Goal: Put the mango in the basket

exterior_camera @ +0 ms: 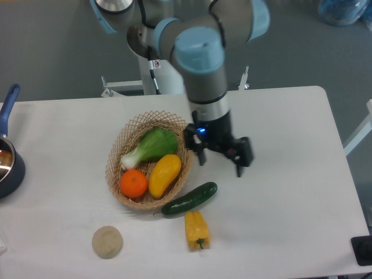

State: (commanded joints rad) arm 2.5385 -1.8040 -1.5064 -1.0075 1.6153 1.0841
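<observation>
Bell pepper [196,229] foremost, mango [164,175], orange [133,183], greens [152,146] in basket [150,119]

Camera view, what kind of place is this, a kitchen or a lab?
Probably a robotics lab: a robot arm mounted at a plain white table, with play-food-like produce in a basket and a mango staged for practice.

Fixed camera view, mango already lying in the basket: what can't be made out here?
- Pot: cut off by the left edge; its contents are unclear.
- Basket floor: hidden under the mango, orange and leafy green vegetable.
- Basket's right rim: partly behind the gripper, so their clearance is unclear.
- Cucumber: whether it touches the basket is unclear.
- Round tan object: too plain to identify.
</observation>
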